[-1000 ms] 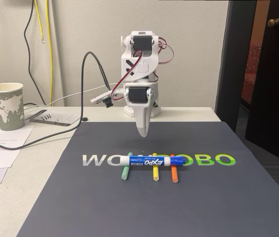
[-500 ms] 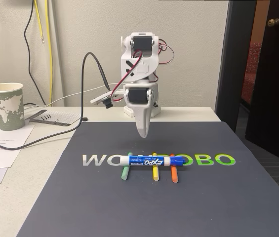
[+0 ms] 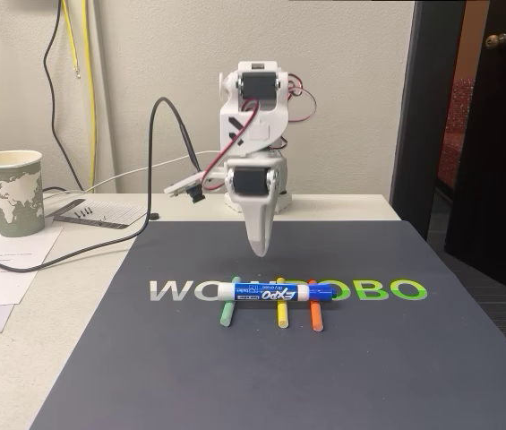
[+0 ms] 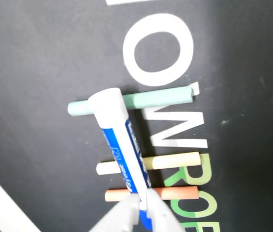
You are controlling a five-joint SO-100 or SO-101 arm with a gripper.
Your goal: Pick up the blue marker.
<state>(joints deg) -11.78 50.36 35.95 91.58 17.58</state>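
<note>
I read the scene starting from the counter point(image 3: 20, 358), a pale top carrying a dark mat point(image 3: 261, 376) printed with white and green letters. Off to the left in the fixed view sit loose papers point(image 3: 2, 269) and a paper cup point(image 3: 8, 191) with a map print, well apart from the work area.

The arm point(image 3: 253, 116) stands at the far edge of the mat, bent over so its end effector point(image 3: 258, 244) points straight down and hangs in the air behind and above the things on the mat, touching nothing. In the wrist view the end effector point(image 4: 144, 200) comes in from the bottom edge with its two tips pressed nearly together, only a thin slit between them, and nothing pinched.

The blue marker point(image 3: 275, 292) lies crosswise on three thin sticks near the middle of the mat: a green stick point(image 3: 227, 314), a yellow stick point(image 3: 281, 315) and an orange stick point(image 3: 315, 316), which prop it off the surface. In the wrist view the blue marker point(image 4: 122, 150) runs toward the tips.

I judge this to be the approach step, with the grasp not yet begun. My next move calls for spreading the tips wide, coming forward over the barrel, then lowering so they straddle it across its width, clear of the sticks beneath.
</note>
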